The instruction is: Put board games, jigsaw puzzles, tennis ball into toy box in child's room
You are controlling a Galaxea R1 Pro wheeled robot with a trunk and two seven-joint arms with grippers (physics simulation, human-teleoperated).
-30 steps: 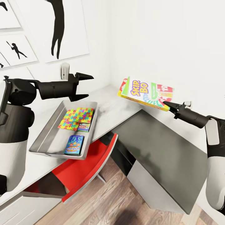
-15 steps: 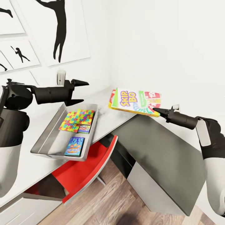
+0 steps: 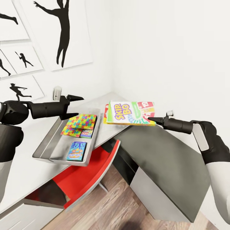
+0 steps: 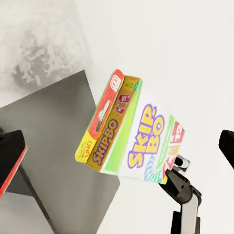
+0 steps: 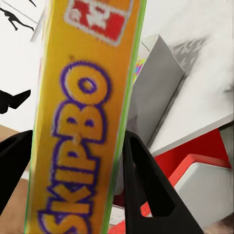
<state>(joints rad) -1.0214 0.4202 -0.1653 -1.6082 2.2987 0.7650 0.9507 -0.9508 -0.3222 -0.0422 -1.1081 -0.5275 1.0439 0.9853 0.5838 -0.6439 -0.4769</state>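
In the head view the right gripper [image 3: 150, 119] sits at centre right of the frame, its black fingers clamped on the near edge of a SKIP BO board game [image 3: 129, 112], which is held roughly level in the air above the seam where the pale speckled part of the table [image 3: 110, 126] meets the dark grey top. The left wrist view adds what that angle hides: the game's yellow side panel with "SKIPBO" lettering and a red tab at its far end, with the box [image 4: 141, 139] tilted and the right gripper's tip [image 4: 171, 174] pinching its lower corner. The right wrist view is mostly the same yellow edge [image 5: 80, 122] up close, 2 black fingers [image 5: 146, 185] either side of it (both pressed to the box). To the left in the head view, the toy box [image 3: 44, 150] rests on the pale top, holding a jigsaw puzzle [image 3: 80, 124] at its far end and 2 small card boxes [image 3: 76, 150] nearer the camera. The held game hangs just right of the toy box's far right corner, apart from it. The left gripper [image 3: 75, 107] hovers over the bin's far left rim, jaws spread wide and empty. A red chair [image 3: 86, 172] is tucked beneath the table.
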